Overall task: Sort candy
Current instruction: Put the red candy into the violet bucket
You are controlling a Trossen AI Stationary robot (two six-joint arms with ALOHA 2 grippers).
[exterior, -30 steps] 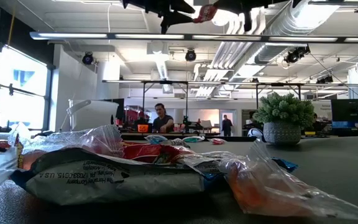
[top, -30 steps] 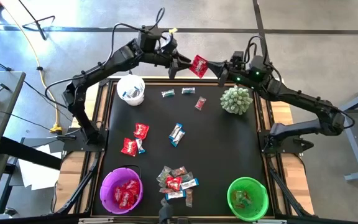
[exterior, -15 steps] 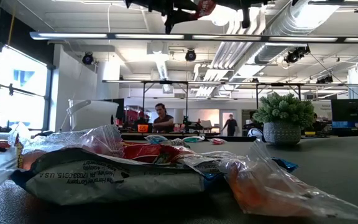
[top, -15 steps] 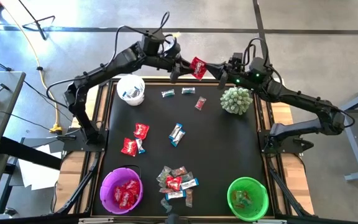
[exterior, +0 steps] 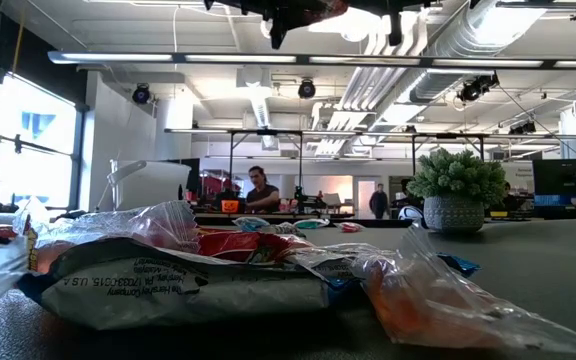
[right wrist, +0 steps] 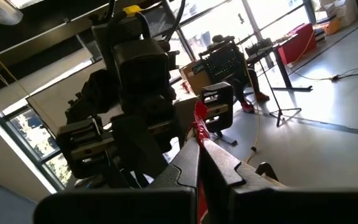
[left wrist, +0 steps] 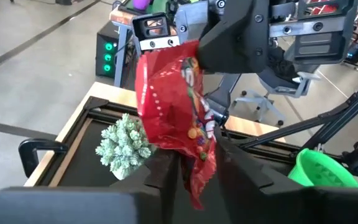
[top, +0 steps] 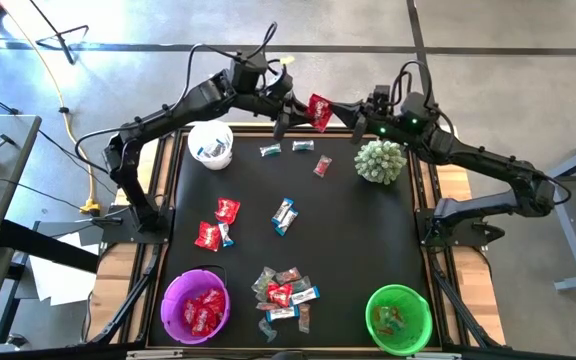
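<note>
Red candy packet [top: 318, 110] hung in mid-air above the table's far edge, pinched between both arms, likely a handover toward the purple bowl [top: 196, 305] with other reds. Right gripper [top: 353, 117] was clamped on one edge; left gripper [top: 286, 113] had its fingers around the other edge, though a firm grip could not be told.

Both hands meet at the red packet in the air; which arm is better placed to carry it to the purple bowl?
Probably the left: its hand reaches the red packet, and the purple bowl lies on its side.
</note>
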